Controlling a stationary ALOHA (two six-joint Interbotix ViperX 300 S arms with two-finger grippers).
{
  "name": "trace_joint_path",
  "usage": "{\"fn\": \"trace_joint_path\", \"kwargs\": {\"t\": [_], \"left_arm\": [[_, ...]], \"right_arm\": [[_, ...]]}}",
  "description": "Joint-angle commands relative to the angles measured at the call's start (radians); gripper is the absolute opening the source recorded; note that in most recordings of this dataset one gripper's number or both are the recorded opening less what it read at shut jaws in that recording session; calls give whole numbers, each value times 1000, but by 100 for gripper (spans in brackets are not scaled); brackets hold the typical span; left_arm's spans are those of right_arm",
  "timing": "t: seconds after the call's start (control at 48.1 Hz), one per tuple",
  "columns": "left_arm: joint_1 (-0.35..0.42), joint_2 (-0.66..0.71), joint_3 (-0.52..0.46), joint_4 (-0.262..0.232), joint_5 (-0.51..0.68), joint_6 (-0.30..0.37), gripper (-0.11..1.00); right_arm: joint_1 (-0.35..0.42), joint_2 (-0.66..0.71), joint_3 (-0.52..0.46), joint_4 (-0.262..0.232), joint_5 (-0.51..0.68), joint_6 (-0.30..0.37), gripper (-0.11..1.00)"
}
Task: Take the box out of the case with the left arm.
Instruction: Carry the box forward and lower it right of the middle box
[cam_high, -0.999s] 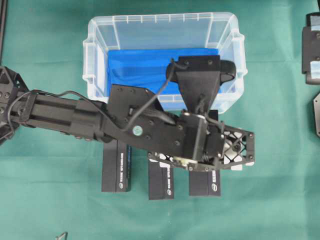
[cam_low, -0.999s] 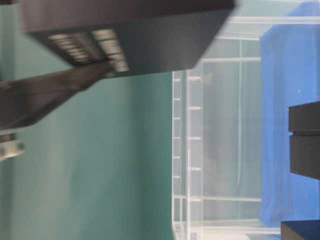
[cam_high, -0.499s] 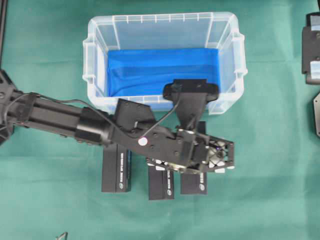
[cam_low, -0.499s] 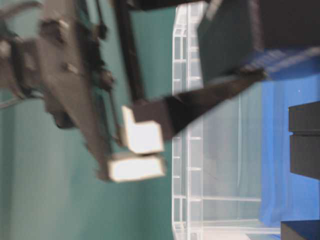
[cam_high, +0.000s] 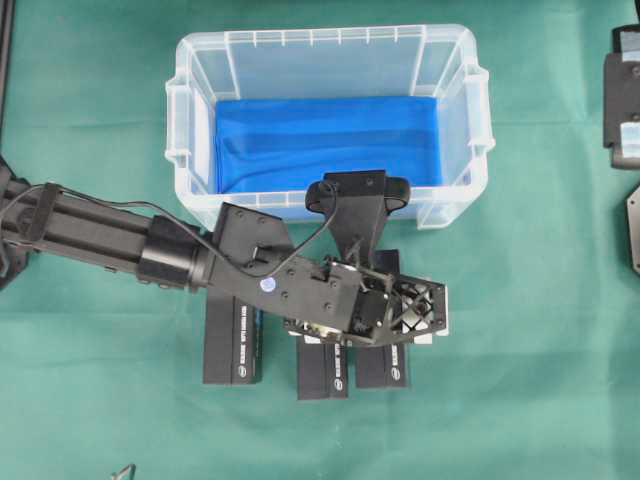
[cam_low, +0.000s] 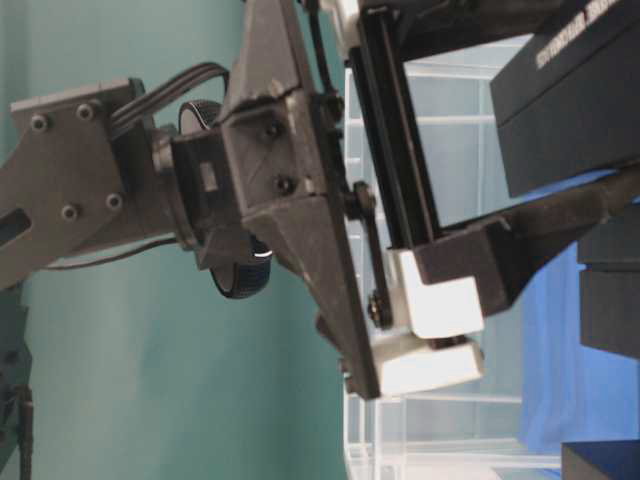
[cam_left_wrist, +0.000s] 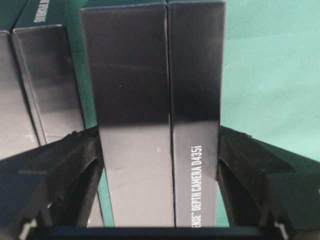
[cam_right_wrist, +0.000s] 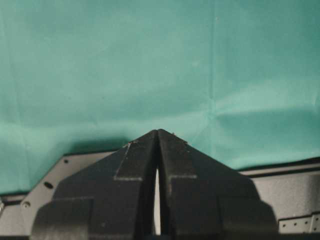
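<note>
Clenched on the long black cardboard box, the left arm's black lattice gripper has carried it outward from the clear plastic case toward six o'clock. It now hangs just beside two matching black boxes on the green cloth, the arm reaching in from nine o'clock. The right gripper rests pressed closed, empty.

Box out of the case, held at the row of boxes

We see the clear ribbed case at twelve o'clock, only its blue sheet inside. Our left gripper clamps the black box — labelled "DEPTH CAMERA D435i" — at six o'clock of the case, beside two matching boxes on the cloth.
</note>
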Motion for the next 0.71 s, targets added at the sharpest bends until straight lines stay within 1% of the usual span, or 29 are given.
{"fn": "trace_joint_path", "kwargs": {"t": [0.0,0.25,0.624,0.645,0.686], "left_arm": [[0,-32,-21,3,-11,0,63],[2,-23,-15,-3,-66,8,63],[-6,-21,-6,-25,-80,11,63],[-6,-21,-8,-26,-80,11,64],[-8,-21,-6,-25,-80,11,69]], "right_arm": [[2,-2,-11,-3,-6,-2,0],[0,-2,-9,-3,-6,-2,0],[2,-2,-5,-3,-6,-2,0],[2,-2,-6,-3,-6,-2,0],[2,-2,-6,-3,-6,-2,0]]}}
